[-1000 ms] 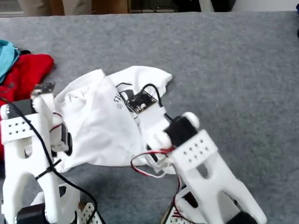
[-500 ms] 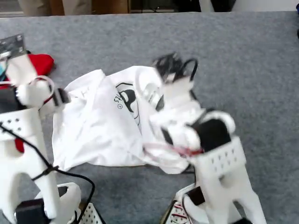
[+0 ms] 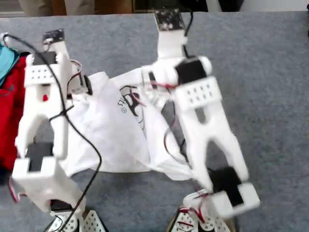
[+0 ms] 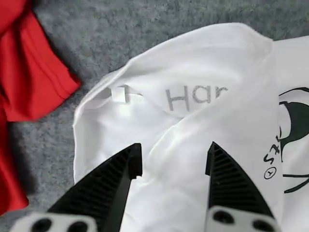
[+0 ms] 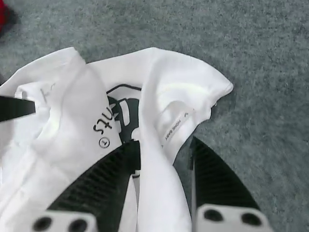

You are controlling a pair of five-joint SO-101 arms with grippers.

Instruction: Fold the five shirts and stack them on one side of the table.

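Note:
A crumpled white shirt (image 3: 108,130) with a dark print lies mid-table. My left gripper (image 4: 173,157) hangs open just above its collar edge (image 4: 145,96), black fingers (image 4: 126,166) apart with nothing between them. In the high view the left arm (image 3: 46,92) stands over the shirt's left side. My right gripper (image 5: 164,150) is open too, its fingers (image 5: 200,157) straddling a raised fold with a label (image 5: 171,128) at the shirt's far right corner. The right arm (image 3: 193,92) stretches over the shirt's right part. A red shirt (image 4: 34,67) lies beside the white one.
At the table's left edge a red shirt (image 3: 9,96) and a teal one (image 3: 6,53) lie bunched together. Bare grey table (image 3: 260,72) spreads to the right and behind the white shirt. Both arm bases stand at the near edge.
Both arms have swung out from the near edge toward the far side and now hang over the white shirt. The shirt itself has hardly shifted.

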